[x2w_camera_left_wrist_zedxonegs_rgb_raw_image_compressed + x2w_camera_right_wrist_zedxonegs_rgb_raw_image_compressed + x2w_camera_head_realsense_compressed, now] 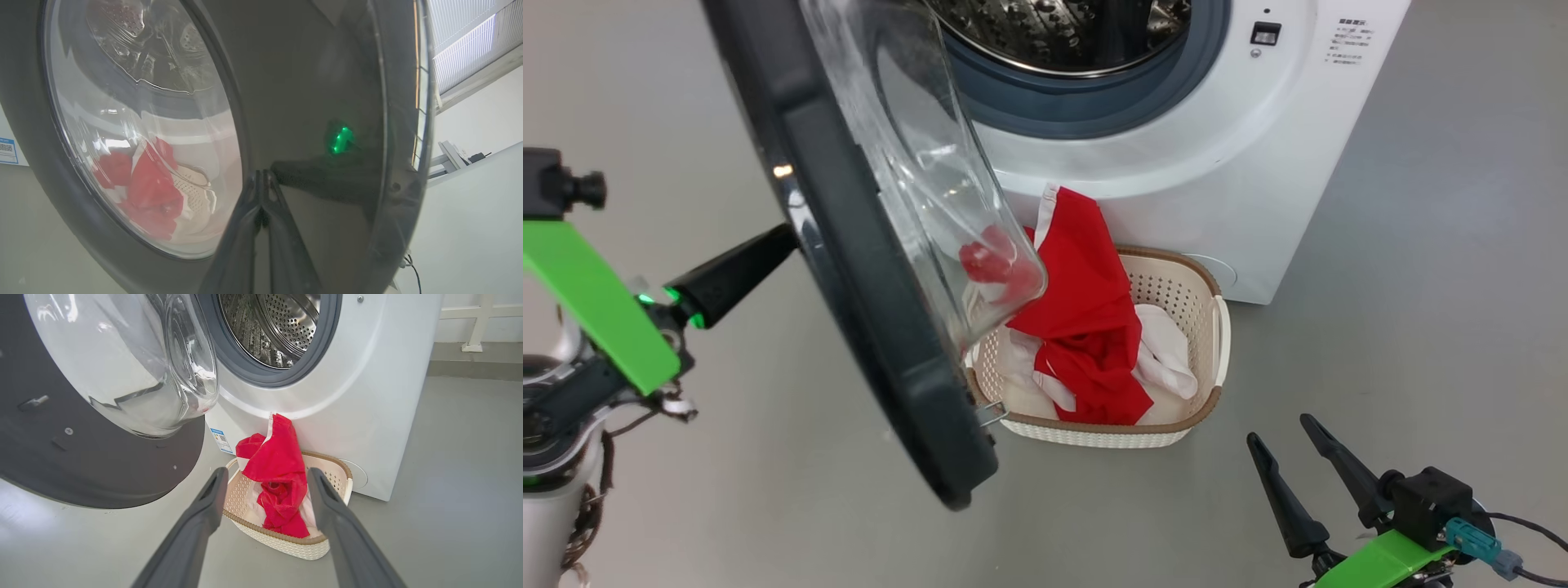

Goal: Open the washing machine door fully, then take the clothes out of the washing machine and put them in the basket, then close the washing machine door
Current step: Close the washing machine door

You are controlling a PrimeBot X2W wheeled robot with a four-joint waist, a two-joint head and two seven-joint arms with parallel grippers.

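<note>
The door (866, 327) is half open. It sticks out from the washing machine (1176, 180), and its glass bowl hangs over the left end of the basket (1094, 429). The drum (1062, 33) looks empty. The red and white clothes (1086, 310) are in the basket, which sits on the floor (1380, 343) right up against the front of the machine. One red piece stands up tall and leans on the white front, just under the round hole.

So I think the only job left is to shut the door. The left gripper (261, 179) is closed with nothing in it, and its tips seem to press on the shiny outside of the door. The right gripper (1280, 428) is wide open and holds nothing. It is up in the air, well away from the basket.

To do this well, push slowly and evenly on the outside, close to the edge away from the hinge. Watch the tall red piece, because the bottom of the door might catch it. Push until the door sits flat on the machine.
</note>
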